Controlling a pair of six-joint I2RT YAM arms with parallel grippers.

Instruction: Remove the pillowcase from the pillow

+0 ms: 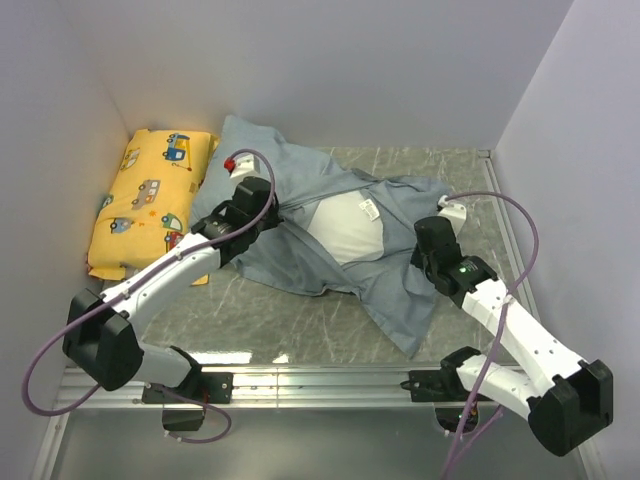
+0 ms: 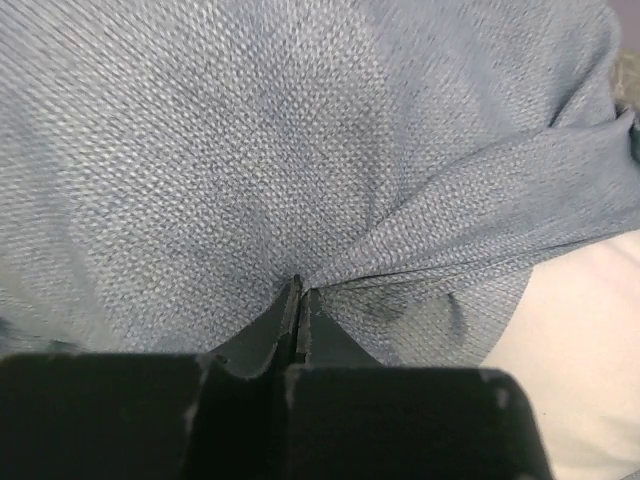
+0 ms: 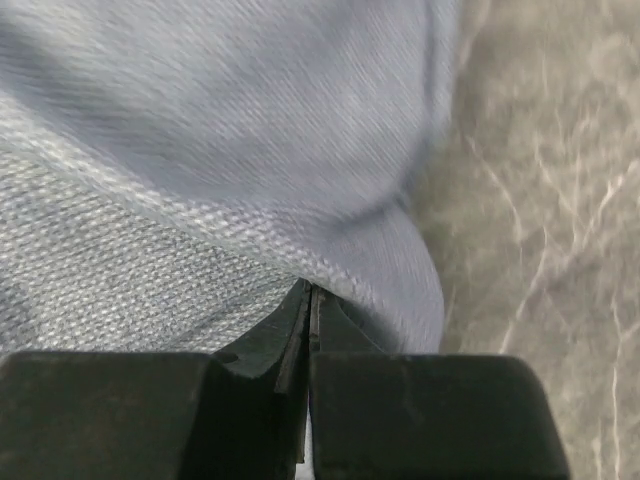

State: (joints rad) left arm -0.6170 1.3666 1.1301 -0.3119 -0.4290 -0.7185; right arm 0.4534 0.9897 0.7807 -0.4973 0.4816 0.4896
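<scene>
The blue-grey pillowcase (image 1: 300, 180) lies spread over the middle of the table with its opening gaping. The white pillow (image 1: 345, 228) shows through that opening, a small tag (image 1: 368, 209) on it. My left gripper (image 1: 268, 212) is shut on the pillowcase at the opening's left edge; in the left wrist view the jaws (image 2: 298, 292) pinch a fold of the fabric (image 2: 300, 130), with the pillow (image 2: 590, 340) at the right. My right gripper (image 1: 425, 235) is shut on the pillowcase's right edge; the right wrist view shows the jaws (image 3: 309, 292) pinching the hem (image 3: 200, 150).
A yellow vehicle-print cushion (image 1: 150, 195) lies at the far left against the wall. White walls enclose the table on the left, back and right. Marbled grey tabletop (image 1: 290, 320) shows in front of the pillowcase. A metal rail (image 1: 330, 380) runs along the near edge.
</scene>
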